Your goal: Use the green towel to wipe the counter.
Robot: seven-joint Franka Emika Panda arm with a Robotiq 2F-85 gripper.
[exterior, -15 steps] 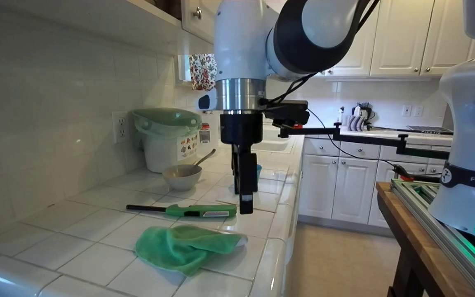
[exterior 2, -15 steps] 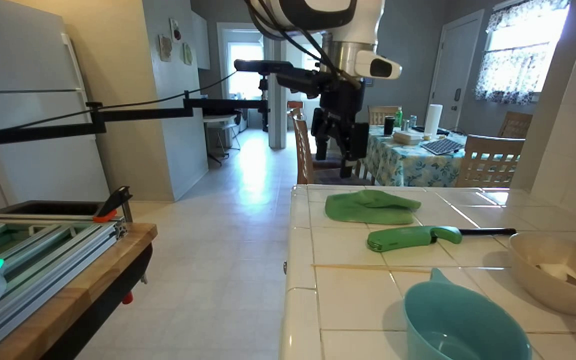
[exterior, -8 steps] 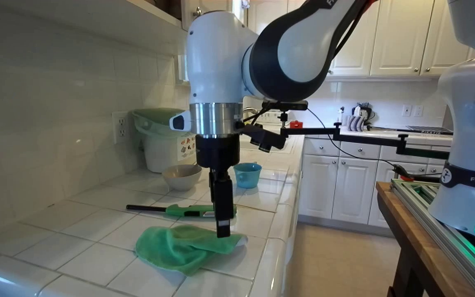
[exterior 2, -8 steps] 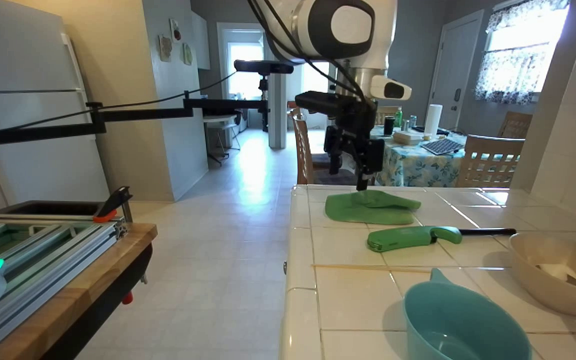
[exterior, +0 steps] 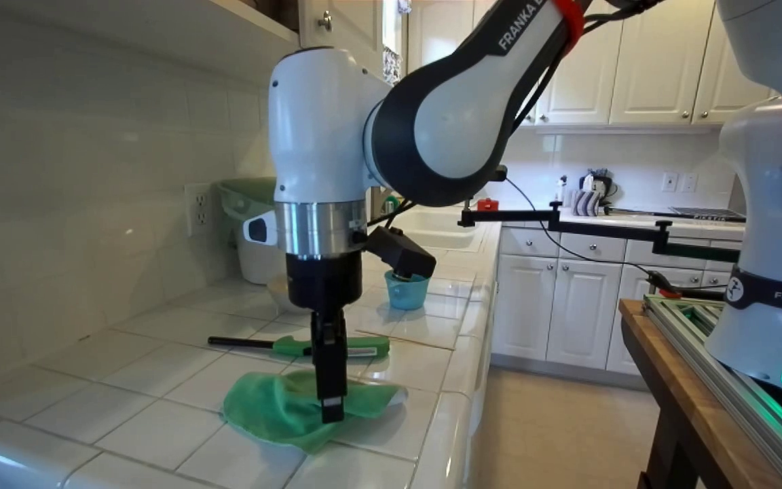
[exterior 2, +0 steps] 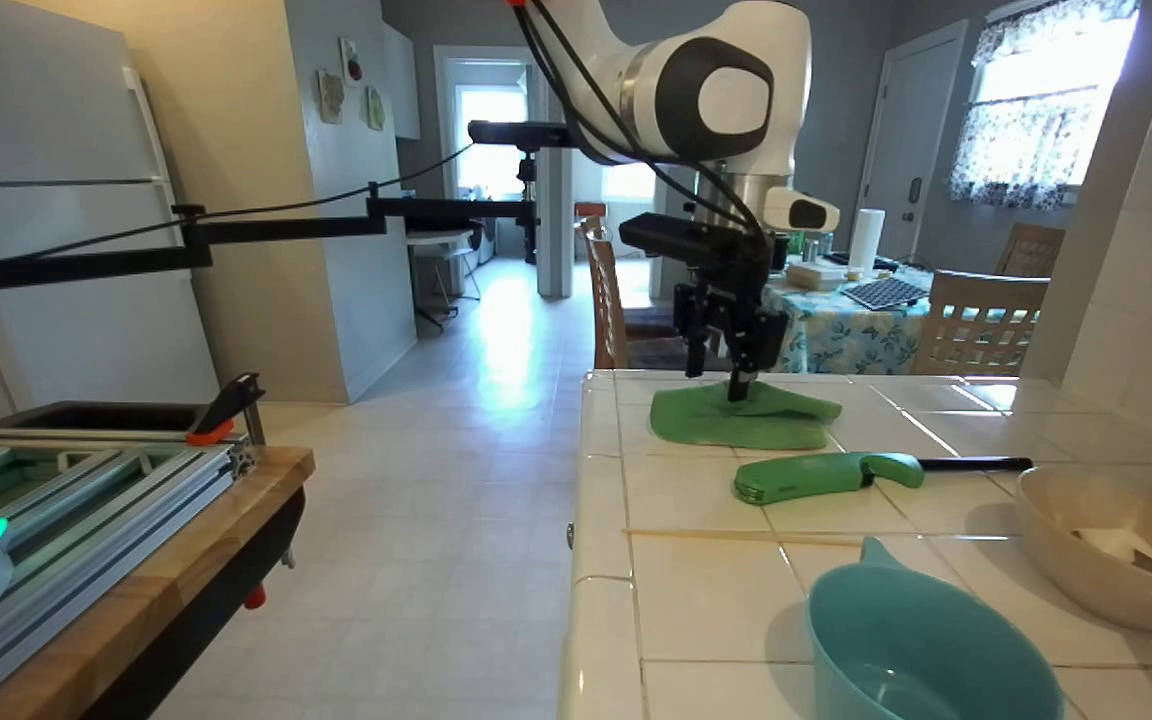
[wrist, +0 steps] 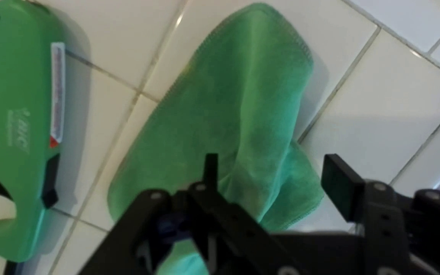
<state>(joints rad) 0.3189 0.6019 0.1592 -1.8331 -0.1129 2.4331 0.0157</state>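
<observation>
A crumpled green towel (exterior: 265,407) lies on the white tiled counter (exterior: 140,435), near its end. It also shows in an exterior view (exterior 2: 776,430) and fills the middle of the wrist view (wrist: 212,107). My gripper (exterior: 332,411) points straight down over the towel; it also shows in an exterior view (exterior 2: 718,380). In the wrist view my gripper (wrist: 273,166) is open, with nothing between its fingers. One finger is over the towel and the other is past its edge, over bare tile. I cannot tell whether the fingertips touch the cloth.
A green lighter (exterior 2: 816,476) with a black barrel lies beside the towel; it shows in the wrist view too (wrist: 21,130). Farther along are a thin stick (exterior 2: 736,535), a blue cup (exterior: 406,292), a bowl (exterior 2: 1096,560) with a spoon and a lidded bin (exterior: 255,255). A tiled wall (exterior: 92,204) borders the counter.
My gripper has come down and moved toward the wall, over the towel. The towel, lighter, cup and bowl have not moved.
</observation>
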